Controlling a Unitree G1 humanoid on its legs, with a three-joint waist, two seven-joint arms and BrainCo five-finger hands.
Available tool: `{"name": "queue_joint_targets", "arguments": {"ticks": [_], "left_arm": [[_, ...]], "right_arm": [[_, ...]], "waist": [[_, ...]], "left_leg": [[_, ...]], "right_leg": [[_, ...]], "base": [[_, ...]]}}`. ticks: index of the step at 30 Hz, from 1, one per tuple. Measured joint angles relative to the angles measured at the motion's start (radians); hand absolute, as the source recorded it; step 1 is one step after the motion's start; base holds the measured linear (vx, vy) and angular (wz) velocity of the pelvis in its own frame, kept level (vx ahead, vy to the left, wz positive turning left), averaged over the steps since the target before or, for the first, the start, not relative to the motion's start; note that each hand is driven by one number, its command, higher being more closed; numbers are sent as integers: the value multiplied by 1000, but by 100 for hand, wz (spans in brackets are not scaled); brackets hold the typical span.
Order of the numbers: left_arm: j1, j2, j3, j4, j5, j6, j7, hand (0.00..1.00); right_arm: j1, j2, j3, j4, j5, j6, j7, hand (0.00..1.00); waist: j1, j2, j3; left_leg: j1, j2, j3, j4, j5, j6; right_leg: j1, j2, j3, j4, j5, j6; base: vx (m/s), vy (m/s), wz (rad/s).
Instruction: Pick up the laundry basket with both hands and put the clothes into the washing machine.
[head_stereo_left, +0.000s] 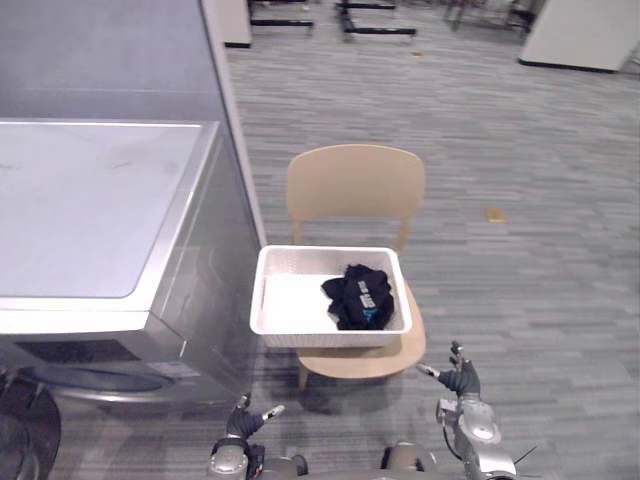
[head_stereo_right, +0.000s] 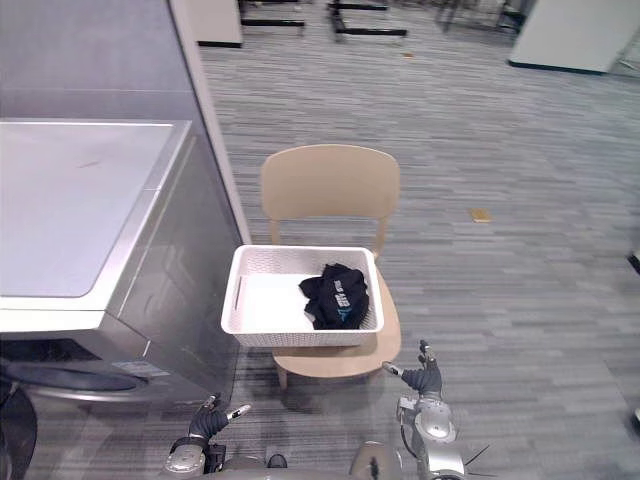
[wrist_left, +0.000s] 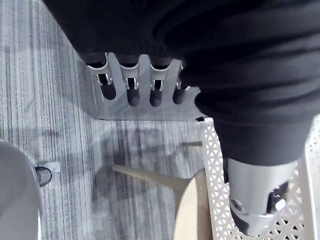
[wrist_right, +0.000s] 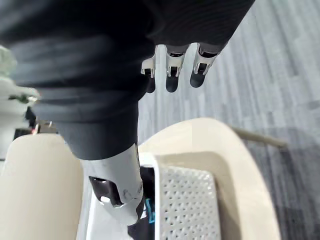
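A white perforated laundry basket (head_stereo_left: 287, 264) rests on the seat of a beige chair (head_stereo_left: 355, 185). Dark clothes (head_stereo_left: 357, 296) with a bit of blue lie in its right half. The silver washing machine (head_stereo_left: 95, 205) stands to the left of the chair, its round door (head_stereo_left: 90, 380) low at the front. My left hand (head_stereo_left: 244, 420) hovers low, in front of the basket's left corner, fingers straight and holding nothing. My right hand (head_stereo_left: 459, 380) is low beside the chair's right front edge, also open and apart from the basket (wrist_right: 187, 200).
Grey striped floor (head_stereo_left: 520, 200) spreads to the right and behind the chair. A grey wall panel (head_stereo_left: 110, 60) rises behind the washing machine. Dark frames (head_stereo_left: 380, 25) and a white panel (head_stereo_left: 580, 35) stand far back. A small tan scrap (head_stereo_left: 495, 214) lies on the floor.
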Motion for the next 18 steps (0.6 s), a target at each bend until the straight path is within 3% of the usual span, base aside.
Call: {"name": "queue_joint_targets", "arguments": {"ticks": [1,5,11,15,18], "left_arm": [[-10,5,-15,5,2,-4,0,0],[16,-22,-9,3,2,-21,0,0],[21,-9,-8,-2,31,-43,-2,0],[21,-6,-12,-10,36,-47,-4,0],[5,-6,-17,-31,39,-70,-14,0]], "right_arm": [[4,-6,-9,-45,-23,2,-11,0],[-27,-48,30,-202,-156,2,-18,0],[-66,-122,89,-273,-324,-5,-17,0],[-219,-192,180,-165,-398,-8,-16,0],[-406,-255,250,3,-465,1,-18,0]], "waist": [[-1,-12,2],[7,57,5],[7,48,7],[8,57,17],[27,70,66]], "left_leg": [[-3,-17,-41,1,-1,-13],[-29,49,-72,-15,1,-26],[-52,100,-145,-66,44,-92],[-115,94,-176,-65,75,-108],[-168,86,-198,-68,111,-109]], "right_leg": [[1,-3,12,-57,106,-6],[23,50,-47,-128,132,-41],[68,94,-142,-225,166,-72],[66,95,-177,-294,213,-75],[31,95,-205,-314,243,-83]], "base": [[156,-215,121],[104,-168,37],[40,-123,34],[-52,-14,26],[-134,-16,35]]}}
